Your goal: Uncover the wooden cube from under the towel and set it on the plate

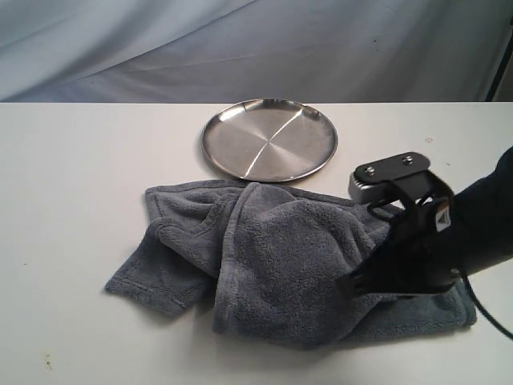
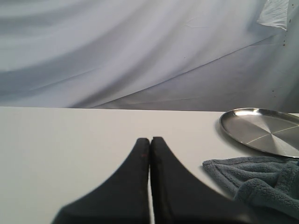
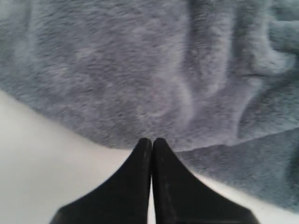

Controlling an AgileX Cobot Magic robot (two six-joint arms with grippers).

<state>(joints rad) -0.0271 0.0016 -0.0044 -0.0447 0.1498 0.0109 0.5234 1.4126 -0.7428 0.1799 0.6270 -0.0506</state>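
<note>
I am working on the uncovering step: the wooden cube is showing in none of the views, so I am judging that it is lying somewhere under the towel (image 1: pixel 272 257), though I cannot tell under which fold. The towel is lying bunched and creased on the table (image 1: pixel 72 160), and the plate (image 1: pixel 268 140) is sitting empty just beyond the towel's far edge, the fleece coming right up to its rim. I am bringing my right hand (image 1: pixel 346 285) low over the towel's right end, with the fingertips meeting above the towel's near border where fleece is giving way to bare table. That hand is clenched, its fingers pressed flat together with no gap; the tips are hovering above the pile, with no cloth caught between them. My left hand (image 2: pixel 150 140) is clenched too, gripping nothing, hovering over bare table apart from the towel. As I am reading it, the next move is calling for a sure pinch on the towel's edge and a lift and pull away from the plate, gently, so the hidden cube is not getting dragged along.
</note>
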